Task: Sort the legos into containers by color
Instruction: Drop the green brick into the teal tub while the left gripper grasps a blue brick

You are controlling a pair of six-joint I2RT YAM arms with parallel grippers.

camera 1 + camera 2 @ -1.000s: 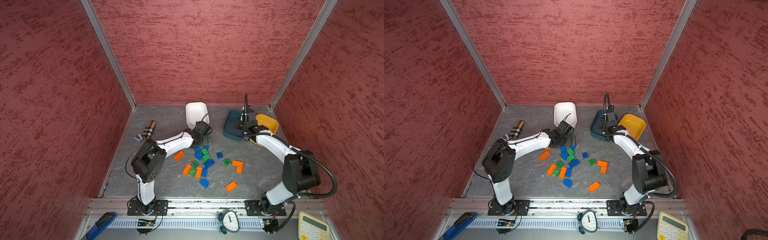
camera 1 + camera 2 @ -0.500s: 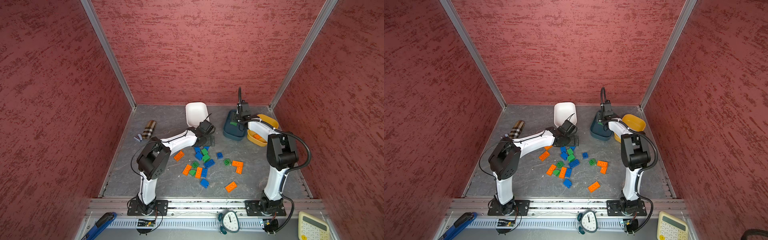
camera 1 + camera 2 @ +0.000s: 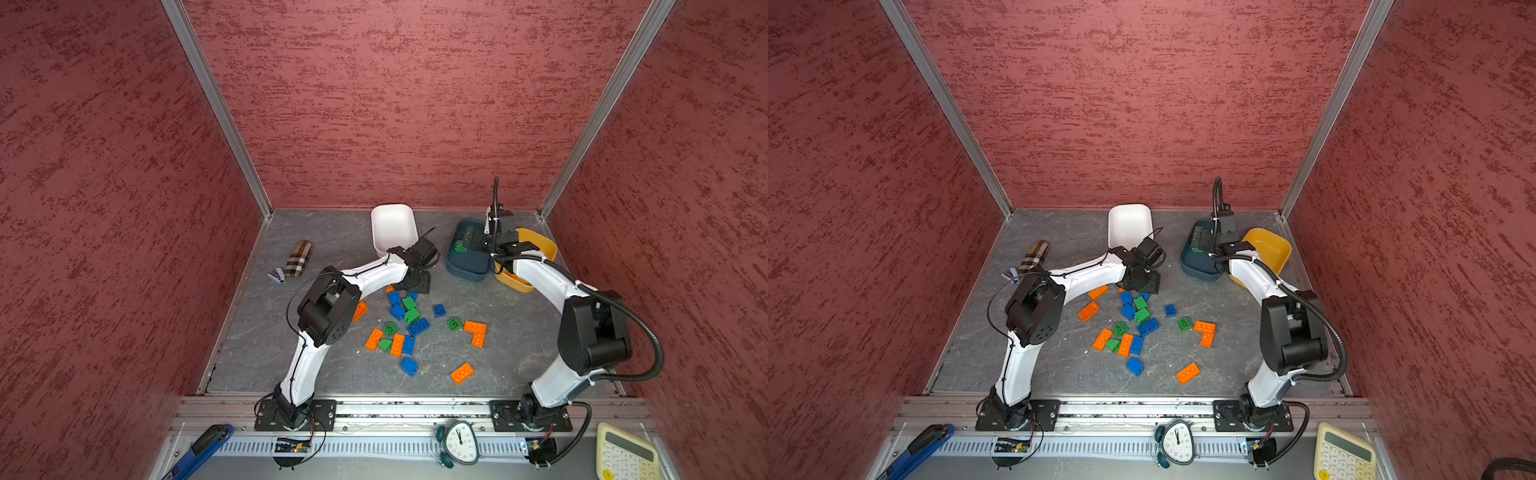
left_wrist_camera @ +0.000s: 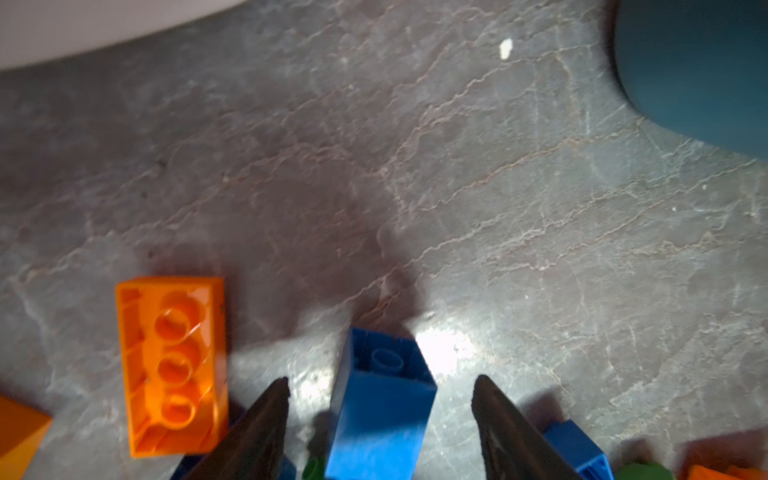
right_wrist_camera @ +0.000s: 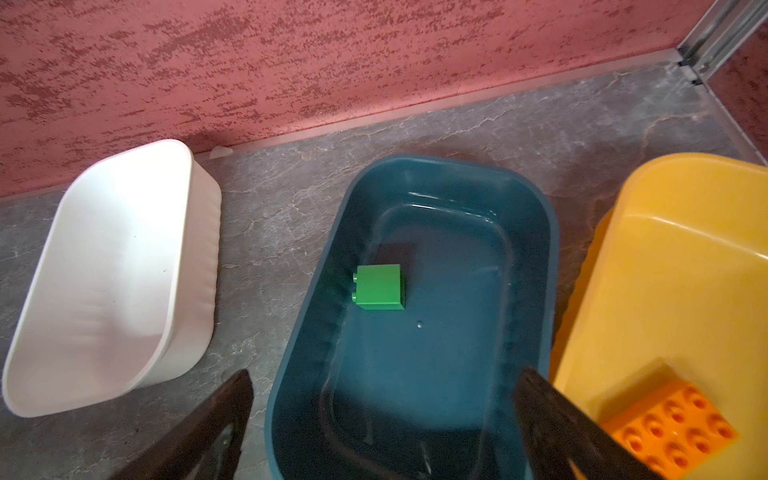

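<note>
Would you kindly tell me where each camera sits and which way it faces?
Top views: high above the front rail, looking down at the whole table; the left arm and right arm show in full.
Left wrist: rides the left arm, facing down at a blue brick between its open jaws.
Right wrist: rides the right arm, facing down into the teal bowl with a green brick; its open jaws show.
Shared: both wrist views catch the teal bowl and the white bowl.
</note>
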